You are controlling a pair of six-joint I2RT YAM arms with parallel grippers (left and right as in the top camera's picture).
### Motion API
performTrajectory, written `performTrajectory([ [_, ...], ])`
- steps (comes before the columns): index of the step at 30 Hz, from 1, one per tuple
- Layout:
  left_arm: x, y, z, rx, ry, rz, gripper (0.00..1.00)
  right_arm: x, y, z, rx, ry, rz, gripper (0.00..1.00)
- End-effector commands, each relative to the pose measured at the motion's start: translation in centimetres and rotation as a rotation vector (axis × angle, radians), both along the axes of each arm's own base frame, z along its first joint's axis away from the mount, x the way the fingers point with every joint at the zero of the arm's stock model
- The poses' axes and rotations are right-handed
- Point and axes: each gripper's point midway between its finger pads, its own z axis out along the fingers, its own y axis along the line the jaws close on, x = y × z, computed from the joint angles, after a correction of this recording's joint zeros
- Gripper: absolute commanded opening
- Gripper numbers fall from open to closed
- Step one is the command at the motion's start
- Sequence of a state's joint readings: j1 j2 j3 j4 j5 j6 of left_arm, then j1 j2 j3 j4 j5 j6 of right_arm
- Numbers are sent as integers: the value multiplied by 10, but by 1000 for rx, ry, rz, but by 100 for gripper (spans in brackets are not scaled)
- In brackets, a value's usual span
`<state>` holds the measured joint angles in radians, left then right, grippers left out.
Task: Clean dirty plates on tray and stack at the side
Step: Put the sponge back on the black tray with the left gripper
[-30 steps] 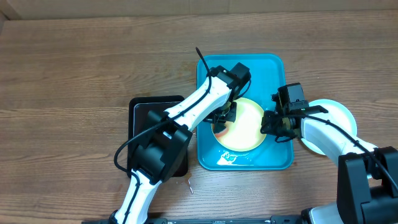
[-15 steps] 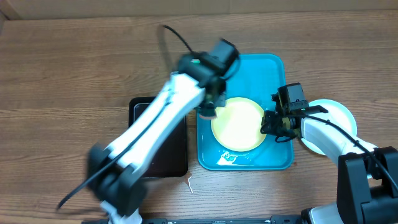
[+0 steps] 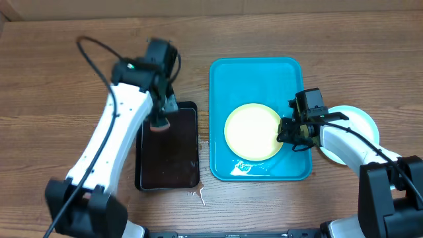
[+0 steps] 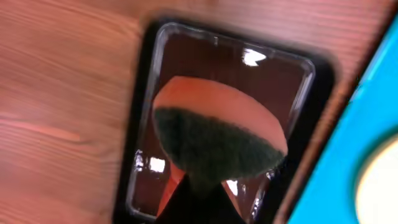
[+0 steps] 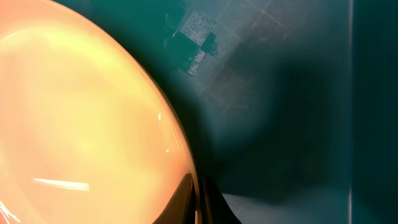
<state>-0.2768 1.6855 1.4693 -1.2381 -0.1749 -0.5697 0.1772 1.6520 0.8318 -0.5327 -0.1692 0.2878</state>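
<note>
A pale yellow-green plate (image 3: 252, 131) lies in the turquoise tray (image 3: 228, 79); no red smear shows on it. My right gripper (image 3: 285, 132) is shut on the plate's right rim, with one finger above and one below the edge (image 5: 198, 199). Light plates (image 3: 353, 129) lie stacked on the table right of the tray, partly under my right arm. My left gripper (image 3: 159, 119) is shut on an orange and dark green sponge (image 4: 217, 134) and holds it over the upper end of the black tray (image 3: 168, 158).
The black tray (image 4: 146, 81) lies left of the turquoise tray, a small gap apart. A wet patch (image 3: 241, 167) shows on the turquoise tray's near edge. Bare wooden table (image 3: 66, 79) spreads to the left and back.
My left arm has lifted the sponge off the yellow-green plate and swung it left to over the black tray. The right gripper and plate have not moved.
</note>
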Motion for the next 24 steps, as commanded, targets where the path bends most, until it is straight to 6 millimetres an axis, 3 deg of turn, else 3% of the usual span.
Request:
performTrajectory([
  [1,-30,-10,-59,-68,123,-20,4,-14,-3,-12,-22,51,-1,4],
  [3,-39,-6,-86,-67,133,-9,4,-15,-3,-12,-22,54,-1,4],
  [8,-42,-3,-99,-69,129,-5,5,-15,-3,-12,-23,56,-1,4],
  [10,-41,-6,-97,-83,126,-9,19,-15,-3,-12,-23,56,-1,4],
  [12,-39,-7,-94,-90,126,-19,45,-16,-3,-11,-23,59,-1,4],
  [13,-38,-7,-91,-88,127,-18,63,-16,-3,-10,-24,64,-1,4],
  [14,-37,-7,-87,-89,127,-16,79,-16,-3,-8,-25,69,-1,4],
  [15,-36,-6,-83,-88,129,-12,81,-17,-4,-4,-27,75,-1,4],
  [19,-27,3,-56,-93,118,23,81,-12,-5,21,-37,53,-3,4],
  [24,4,27,12,-119,-39,56,84,-1,5,76,-72,-54,34,4],
])
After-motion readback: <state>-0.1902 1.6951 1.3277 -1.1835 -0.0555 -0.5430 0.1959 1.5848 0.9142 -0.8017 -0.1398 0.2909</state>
